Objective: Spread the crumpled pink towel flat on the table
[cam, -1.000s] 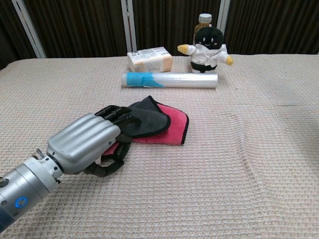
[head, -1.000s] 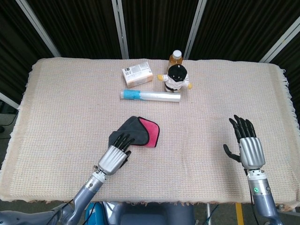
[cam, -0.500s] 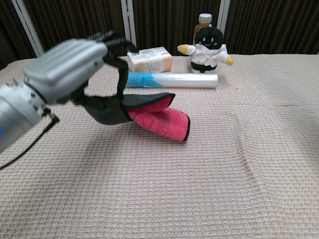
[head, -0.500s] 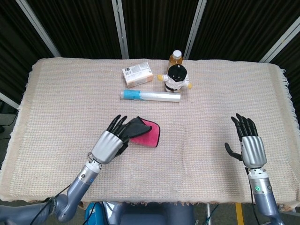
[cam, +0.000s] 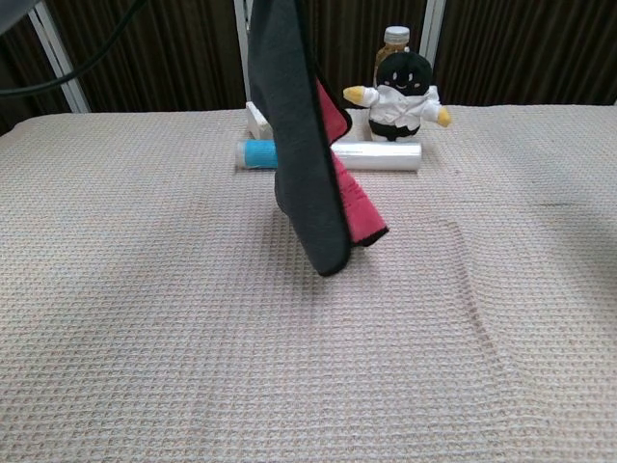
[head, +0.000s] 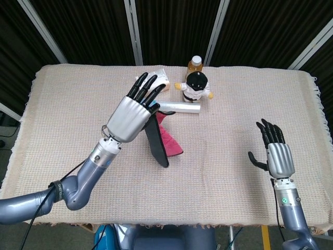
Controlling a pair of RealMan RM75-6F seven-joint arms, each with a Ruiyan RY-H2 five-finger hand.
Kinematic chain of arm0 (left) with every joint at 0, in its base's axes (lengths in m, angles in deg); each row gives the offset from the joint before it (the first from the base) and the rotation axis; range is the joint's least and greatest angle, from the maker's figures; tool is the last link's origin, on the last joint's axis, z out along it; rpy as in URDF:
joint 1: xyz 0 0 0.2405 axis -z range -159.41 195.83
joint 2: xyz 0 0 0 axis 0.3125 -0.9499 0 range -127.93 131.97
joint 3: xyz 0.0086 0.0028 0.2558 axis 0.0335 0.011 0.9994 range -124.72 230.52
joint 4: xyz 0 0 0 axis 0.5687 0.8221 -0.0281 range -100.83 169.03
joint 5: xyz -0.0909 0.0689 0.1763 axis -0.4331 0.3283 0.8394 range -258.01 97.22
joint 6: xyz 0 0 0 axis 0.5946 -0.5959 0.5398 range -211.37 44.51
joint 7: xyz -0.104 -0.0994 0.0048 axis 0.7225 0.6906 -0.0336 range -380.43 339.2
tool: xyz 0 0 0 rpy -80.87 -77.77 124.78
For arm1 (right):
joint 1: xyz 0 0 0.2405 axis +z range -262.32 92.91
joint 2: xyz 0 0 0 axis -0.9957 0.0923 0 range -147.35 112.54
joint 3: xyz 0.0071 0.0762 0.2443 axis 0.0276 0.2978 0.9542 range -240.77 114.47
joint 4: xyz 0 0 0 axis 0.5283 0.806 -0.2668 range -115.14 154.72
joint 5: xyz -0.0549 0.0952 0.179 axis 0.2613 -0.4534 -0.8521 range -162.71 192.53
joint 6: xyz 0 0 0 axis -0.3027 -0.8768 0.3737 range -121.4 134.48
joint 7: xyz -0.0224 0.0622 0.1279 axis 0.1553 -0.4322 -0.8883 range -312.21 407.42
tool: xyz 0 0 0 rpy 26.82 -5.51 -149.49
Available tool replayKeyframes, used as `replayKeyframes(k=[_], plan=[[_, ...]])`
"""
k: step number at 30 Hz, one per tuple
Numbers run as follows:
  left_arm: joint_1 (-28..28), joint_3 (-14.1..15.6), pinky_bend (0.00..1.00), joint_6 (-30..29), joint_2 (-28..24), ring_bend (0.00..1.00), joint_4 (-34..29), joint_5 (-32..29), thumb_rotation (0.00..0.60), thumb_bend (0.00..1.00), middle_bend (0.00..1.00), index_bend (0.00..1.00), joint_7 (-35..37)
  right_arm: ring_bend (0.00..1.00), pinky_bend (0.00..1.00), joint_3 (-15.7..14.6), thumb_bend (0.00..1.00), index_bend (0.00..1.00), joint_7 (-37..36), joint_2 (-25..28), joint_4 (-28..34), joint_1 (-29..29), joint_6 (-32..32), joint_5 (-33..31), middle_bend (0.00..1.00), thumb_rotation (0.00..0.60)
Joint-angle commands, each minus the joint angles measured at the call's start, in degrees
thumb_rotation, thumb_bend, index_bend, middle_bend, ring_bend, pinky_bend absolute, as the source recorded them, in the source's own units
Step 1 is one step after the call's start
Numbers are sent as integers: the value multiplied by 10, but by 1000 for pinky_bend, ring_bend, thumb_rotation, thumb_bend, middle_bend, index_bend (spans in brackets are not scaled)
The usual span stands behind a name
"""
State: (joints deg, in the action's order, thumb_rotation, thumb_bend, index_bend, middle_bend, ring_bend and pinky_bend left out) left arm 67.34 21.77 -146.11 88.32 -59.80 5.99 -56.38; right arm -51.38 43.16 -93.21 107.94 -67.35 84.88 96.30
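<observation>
The towel (head: 159, 139), pink on one face and dark grey on the other, hangs in the air above the table's middle. My left hand (head: 134, 110) holds its top edge, raised high, with its fingers stretched out toward the back. In the chest view the towel (cam: 310, 145) dangles as a folded strip, its lower tip just above the cloth; the left hand is out of that frame. My right hand (head: 276, 154) is held level near the table's front right, fingers apart, holding nothing.
At the back stand a small cardboard box (cam: 256, 118), a plastic-wrapped roll with a blue end (cam: 371, 154), a black-and-white plush doll (cam: 399, 95) and a bottle (cam: 396, 39) behind it. A beige woven cloth (head: 67, 120) covers the table.
My left hand has risen from the table and lifted the towel, which now hangs instead of lying folded. The right hand has barely moved.
</observation>
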Motion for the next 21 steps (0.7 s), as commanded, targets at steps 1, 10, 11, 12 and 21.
replayKeyframes(k=[1,10,11,12,21], plan=[[24,-18,0,12,-12,0,6,-9,600,494,160,609,-8,0,11,8,329,85,7,6,13,8,-9,-7,13,600],[82,-36,0,31,-19,0,16,-40,600,493,163,613,-47,0,11,19,328,85,15,19,51,26,-36,-23,13,600],[87,-35,0,32,-18,0,18,-46,600,493,164,614,-53,0,11,20,329,85,13,21,55,28,-40,-27,13,600],[90,-34,0,32,-17,0,20,-50,600,493,165,614,-57,0,11,21,329,85,10,23,58,29,-42,-30,13,600],[118,-25,0,29,-10,0,52,-76,600,494,168,614,-70,0,11,23,330,85,-83,66,98,42,-113,-52,13,600]])
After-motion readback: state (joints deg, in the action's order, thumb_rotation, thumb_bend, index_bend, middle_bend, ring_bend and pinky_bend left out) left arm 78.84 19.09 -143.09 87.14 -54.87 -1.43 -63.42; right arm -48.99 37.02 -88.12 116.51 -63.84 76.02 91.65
